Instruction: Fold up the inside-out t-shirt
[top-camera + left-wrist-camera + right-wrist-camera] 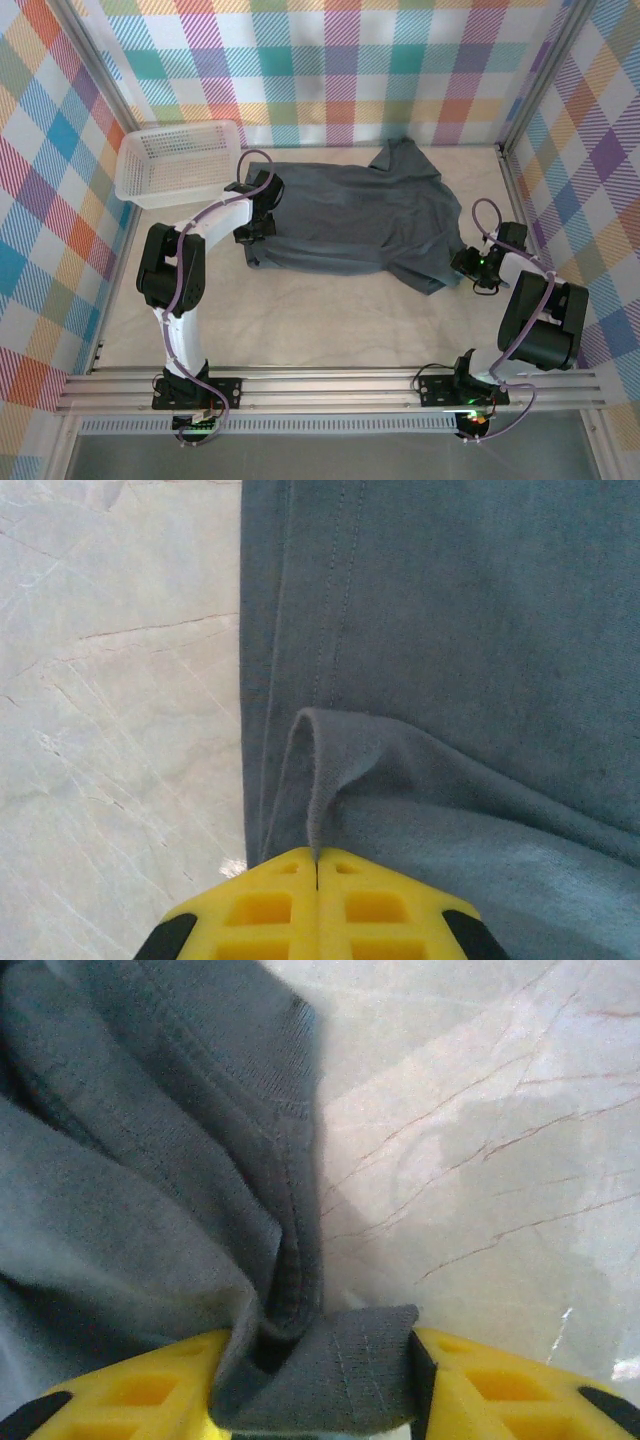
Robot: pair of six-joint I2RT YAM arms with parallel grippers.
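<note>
Jaws: left pinched on t-shirt hem, right half open, closing on its bunched edge.

A dark blue-grey cloth t-shirt cut off at the top and right edges of the left wrist view, left gripper with yellow plastic fingers cut off at the bottom, right gripper half hidden by a bunched fold of shirt, its fingers cut off too
</note>
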